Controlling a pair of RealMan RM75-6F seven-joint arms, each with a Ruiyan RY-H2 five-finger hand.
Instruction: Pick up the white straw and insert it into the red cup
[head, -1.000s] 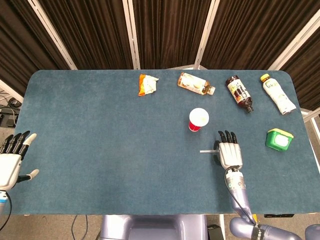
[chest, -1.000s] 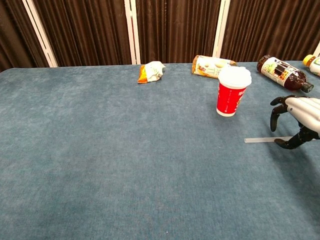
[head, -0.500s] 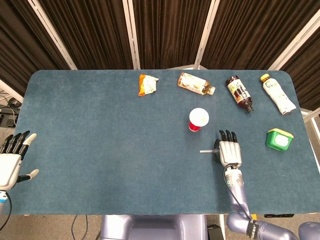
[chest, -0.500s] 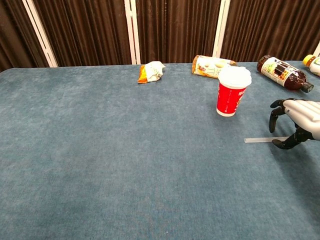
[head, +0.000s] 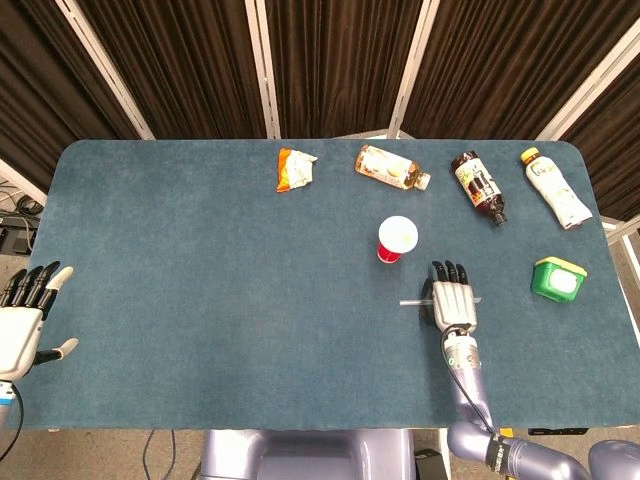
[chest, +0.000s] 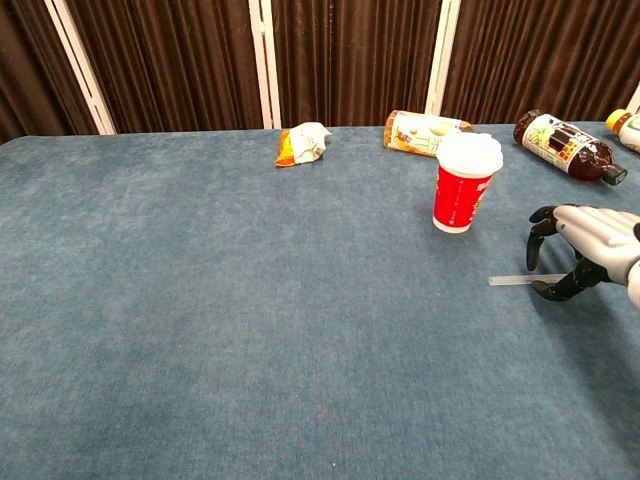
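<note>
The white straw (head: 411, 301) (chest: 511, 280) lies flat on the blue table, a little nearer than the red cup (head: 397, 241) (chest: 462, 190), which stands upright with a white lid. My right hand (head: 452, 303) (chest: 582, 241) is palm down over the straw's middle, its fingers arched and apart. The thumb tip sits at the straw and the fingertips (chest: 537, 236) hang above the cloth. The straw's middle part is hidden under the hand. My left hand (head: 24, 318) hangs open past the table's left edge, holding nothing.
Along the far edge lie an orange snack bag (head: 294, 169) (chest: 303, 143), a pale bottle (head: 390, 168) (chest: 424, 132), a dark bottle (head: 479, 186) (chest: 567, 146) and a yellow-capped bottle (head: 555, 187). A green container (head: 558, 278) sits right of my right hand.
My right hand has slid a little to the left along the straw and sunk closer to the table. The straw, cup and left hand have not moved.
</note>
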